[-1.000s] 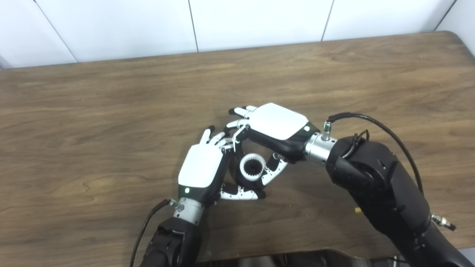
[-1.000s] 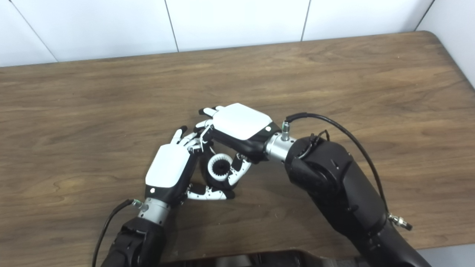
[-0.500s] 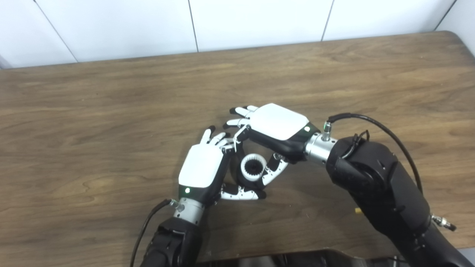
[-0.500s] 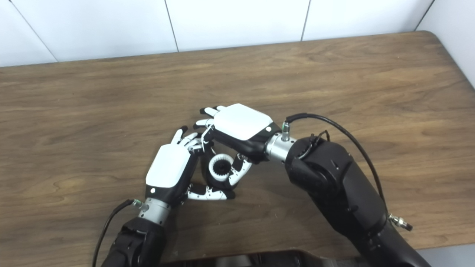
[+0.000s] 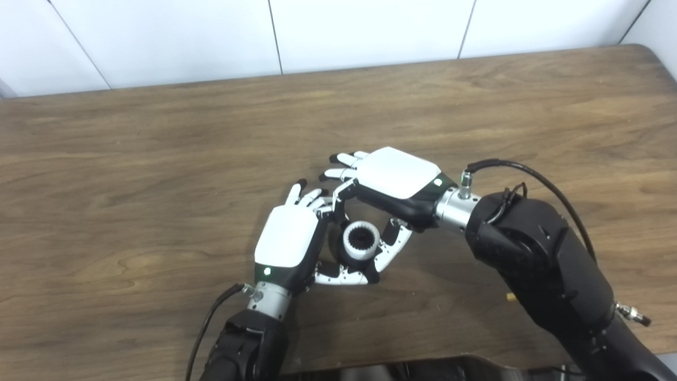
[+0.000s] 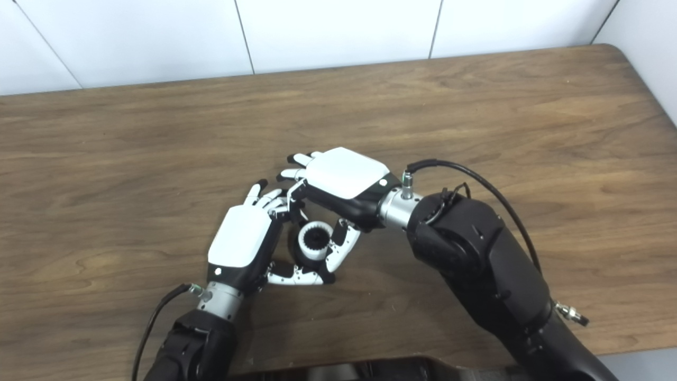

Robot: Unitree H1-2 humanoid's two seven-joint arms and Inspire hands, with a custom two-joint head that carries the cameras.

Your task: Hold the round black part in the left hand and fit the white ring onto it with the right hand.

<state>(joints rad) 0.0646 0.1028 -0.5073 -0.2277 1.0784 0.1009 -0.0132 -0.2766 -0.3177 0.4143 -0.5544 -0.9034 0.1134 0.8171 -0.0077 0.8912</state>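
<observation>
A wall of flat white panels with thin dark seams rises behind the table, a broad slab of brown wood grain with a rounded far right corner. The right hand, glossy white shell over black, stretches most of its fingers past the ring and presses its thumb to the ring's right side, gripping it. The left hand, same white and black build, wraps the black part from the left, thumb lying along the table under it. The ring is a short white cylinder with a dark toothed bore, sitting on the part between both hands.
</observation>
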